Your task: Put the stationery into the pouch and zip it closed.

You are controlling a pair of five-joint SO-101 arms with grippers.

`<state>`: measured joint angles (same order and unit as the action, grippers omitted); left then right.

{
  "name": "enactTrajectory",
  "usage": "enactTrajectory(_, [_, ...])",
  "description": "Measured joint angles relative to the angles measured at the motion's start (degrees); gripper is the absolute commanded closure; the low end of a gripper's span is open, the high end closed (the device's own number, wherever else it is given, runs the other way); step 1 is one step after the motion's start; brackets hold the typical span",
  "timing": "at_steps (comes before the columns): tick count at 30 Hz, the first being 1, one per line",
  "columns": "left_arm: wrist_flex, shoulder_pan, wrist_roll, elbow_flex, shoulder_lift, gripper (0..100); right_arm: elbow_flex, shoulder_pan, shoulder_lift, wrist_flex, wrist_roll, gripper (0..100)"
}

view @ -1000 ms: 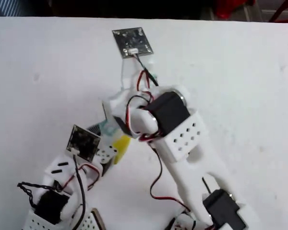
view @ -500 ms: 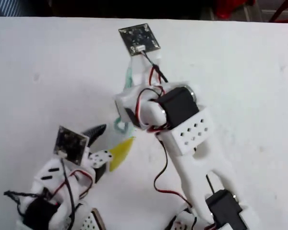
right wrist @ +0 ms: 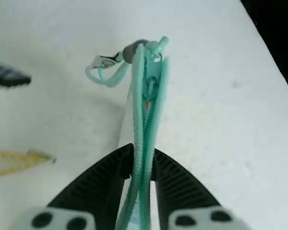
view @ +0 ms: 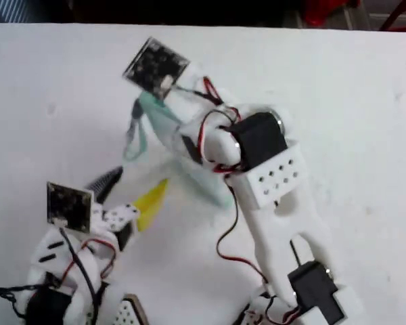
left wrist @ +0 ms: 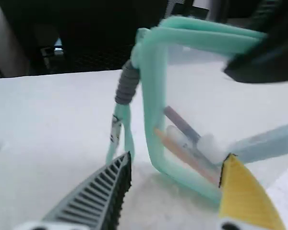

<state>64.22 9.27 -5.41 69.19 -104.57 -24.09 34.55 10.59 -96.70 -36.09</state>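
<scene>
The limp, light pouch (right wrist: 145,100) is pinched at its rim by the right gripper (right wrist: 143,163); the pull cord (left wrist: 128,85) suits the wide-spread left gripper (left wrist: 177,160).

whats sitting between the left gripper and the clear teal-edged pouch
Only bare white table; the high view shows that stretch between the open left gripper and the clear teal-edged pouch with nothing on it.

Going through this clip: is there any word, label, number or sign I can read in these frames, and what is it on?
No text can be read in these pictures.
Small white tag hanging at the end of the pouch: it has dark marks, too blurred to read.
Camera board on an arm's wrist in the high view: no legible print.
</scene>
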Motion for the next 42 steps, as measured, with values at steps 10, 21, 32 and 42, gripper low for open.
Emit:
enactTrajectory(10, [-7.12, -1.23, 2.46, 6.07, 0.0, 70, 4.92, -3.34, 0.44, -0.53, -15.3, 97.4])
enactTrajectory(21, [-7.65, -1.23, 2.55, 6.07, 0.0, 72, 6.42, 2.64, -5.1, -0.7, -16.18, 95.6])
enactTrajectory(32, [-4.04, -8.88, 2.55, -1.76, 0.0, 72, 6.59, 1.49, -2.2, 0.97, -16.26, 98.1])
enactTrajectory(42, [-3.87, -28.4, 2.55, -8.7, 0.0, 72, 6.77, 1.14, 18.46, -0.09, -28.31, 98.1])
